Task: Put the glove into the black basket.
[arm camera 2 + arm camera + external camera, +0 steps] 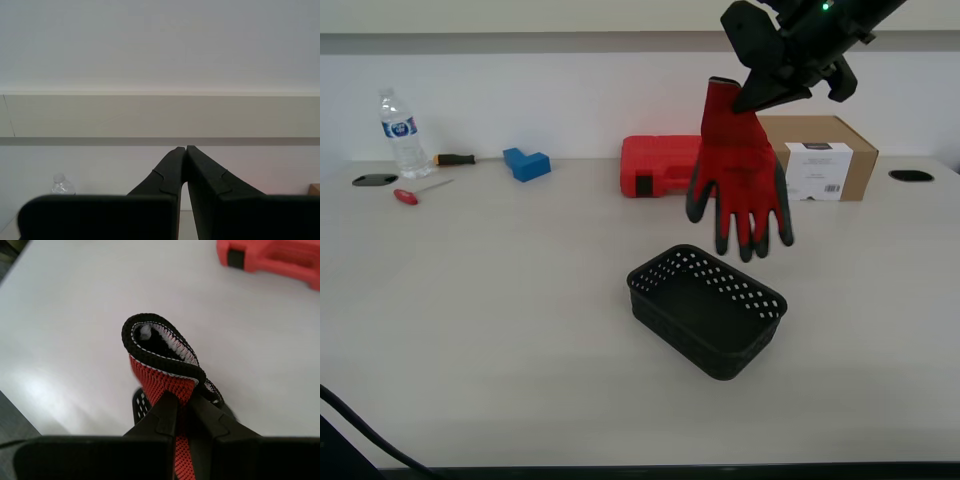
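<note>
My first gripper (752,98) hangs at the top of the exterior view, its jaws pinched on the cuff of the glove (739,170); most of its arm is cut off by the picture's edge. The glove dangles fingers down, well clear of the table (500,300), above and a little behind the black basket (706,309), its fingertips just over the basket's far rim. In the first wrist view the fingers (162,415) squeeze the red knit of the glove (160,360) just below its black-edged cuff opening, and only a small holed corner of the basket (140,404) peeps out beside them; the rest is hidden behind the gripper (183,407) and the glove.

My second gripper (185,150) shows only in its own wrist view, jaws together at the tips with nothing between them, facing a pale wall. The top of a water bottle (61,184) pokes up behind its body.

On the table's far side sit a red tool case (660,165), partly covered by the glove, a cardboard box (825,155), a blue block (526,163), a bottle (402,135) and two screwdrivers (420,190)
</note>
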Tool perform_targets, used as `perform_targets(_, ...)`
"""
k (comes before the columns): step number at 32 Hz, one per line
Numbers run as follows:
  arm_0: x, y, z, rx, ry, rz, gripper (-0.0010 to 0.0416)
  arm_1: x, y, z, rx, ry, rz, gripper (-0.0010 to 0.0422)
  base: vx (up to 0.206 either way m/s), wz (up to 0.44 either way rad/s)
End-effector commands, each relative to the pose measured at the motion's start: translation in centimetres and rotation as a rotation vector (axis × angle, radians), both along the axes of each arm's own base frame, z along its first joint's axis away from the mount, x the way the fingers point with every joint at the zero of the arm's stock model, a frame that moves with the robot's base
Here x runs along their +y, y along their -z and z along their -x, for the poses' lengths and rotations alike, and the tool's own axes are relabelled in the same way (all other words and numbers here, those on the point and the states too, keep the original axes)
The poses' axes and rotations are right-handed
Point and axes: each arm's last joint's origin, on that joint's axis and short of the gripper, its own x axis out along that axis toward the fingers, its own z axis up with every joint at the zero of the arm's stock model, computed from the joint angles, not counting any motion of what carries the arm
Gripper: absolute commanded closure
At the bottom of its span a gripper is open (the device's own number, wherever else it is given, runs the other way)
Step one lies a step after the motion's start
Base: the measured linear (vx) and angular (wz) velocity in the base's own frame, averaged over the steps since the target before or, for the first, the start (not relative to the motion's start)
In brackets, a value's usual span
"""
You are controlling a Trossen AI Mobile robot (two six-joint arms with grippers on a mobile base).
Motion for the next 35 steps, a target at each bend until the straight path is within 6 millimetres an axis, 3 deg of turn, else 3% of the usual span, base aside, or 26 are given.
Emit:
perform_targets(1,-0.1,-1.4,1.2,0.014,-0.007,0.005,0.0407,0.0,0.0,0.0,-0.002,-0.002,0.0,0.0412,0.0,0.0)
perform_targets(5,-0.1,-2.8,2.8,0.026,-0.029,0.017,0.0407,0.0,-0.1,0.0,-0.004,-0.001,0.0,0.0412,0.0,0.0)
perform_targets(8,0.9,-1.6,3.2,0.081,-0.088,0.061,0.0407,0.0,-0.1,0.0,-0.003,-0.005,0.0,0.0412,0.0,0.0)
perform_targets(13,3.0,2.1,3.0,0.185,-0.15,0.115,0.0407,0.0,-0.1,0.0,-0.003,-0.005,0.0,0.0412,0.0,0.0)
perform_targets(15,4.0,4.8,2.8,0.246,-0.18,0.15,0.0407,0.0,-0.1,0.0,-0.003,-0.006,0.0,0.0412,0.0,0.0)
perform_targets(17,4.4,5.7,2.7,0.26,-0.188,0.158,0.0407,0.0,-0.1,0.0,-0.004,-0.006,0.0,0.0412,0.0,0.0)
perform_targets(23,5.6,12.7,2.0,0.351,-0.207,0.201,0.0407,0.0,-0.1,0.0,-0.003,-0.006,0.0,0.0412,0.0,0.0)
perform_targets(25,5.7,13.4,2.0,0.364,-0.211,0.206,0.0407,0.0,0.0,0.0,-0.002,-0.006,0.0,0.0412,0.0,0.0)
perform_targets(26,5.9,14.8,1.5,0.373,-0.206,0.223,0.0407,0.0,0.0,0.0,0.001,-0.005,0.0,0.0412,0.0,0.0)
perform_targets(28,6.3,15.6,1.0,0.373,-0.206,0.221,0.0407,0.0,0.0,0.0,0.001,-0.01,0.001,0.0412,-0.002,-0.025)
perform_targets(35,7.0,14.7,0.0,0.333,-0.198,0.212,0.0406,0.0,0.0,0.0,0.005,-0.008,0.001,0.0412,0.0,0.0)
